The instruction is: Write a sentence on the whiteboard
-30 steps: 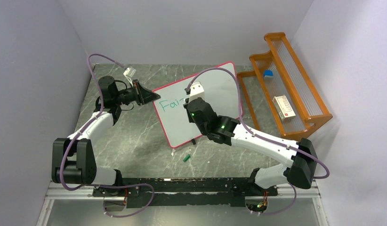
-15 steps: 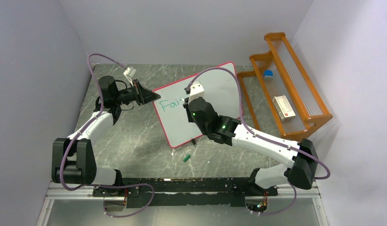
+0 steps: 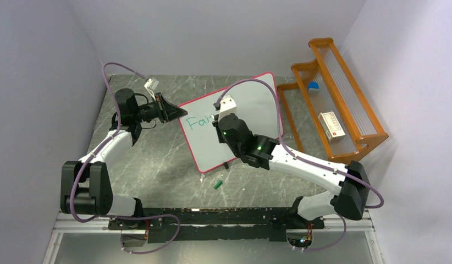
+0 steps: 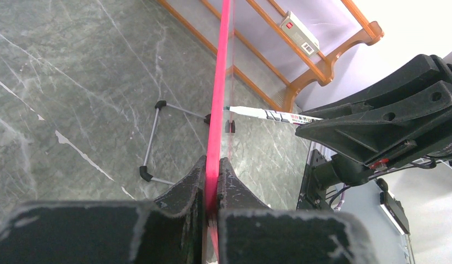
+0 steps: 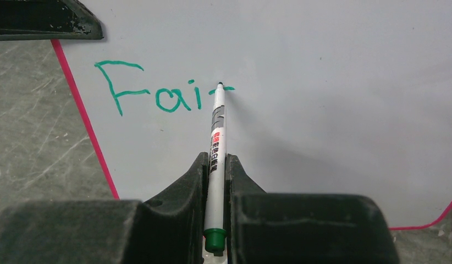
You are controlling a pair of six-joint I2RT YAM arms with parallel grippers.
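The whiteboard (image 3: 257, 102), white with a thin pink-red frame, stands tilted on the marble table. My left gripper (image 4: 213, 160) is shut on its pink left edge (image 4: 219, 82), seen from above at the board's corner (image 3: 180, 113). My right gripper (image 5: 215, 157) is shut on a white marker (image 5: 217, 132) with a green end. The marker's tip touches the board (image 5: 334, 110) just right of the green letters. Of the sentence (image 5: 152, 93) only "Fai" and a short stroke show. In the left wrist view the marker (image 4: 268, 114) meets the board's face.
An orange wooden rack (image 3: 345, 104) stands at the right, holding a small blue thing (image 3: 313, 86) and a white box (image 3: 331, 125). A green marker cap (image 3: 217, 184) lies on the table in front of the board. The board's wire foot (image 4: 152, 137) rests behind it.
My right gripper has shifted slightly along the board with the marker. The left arm and the board have not moved.
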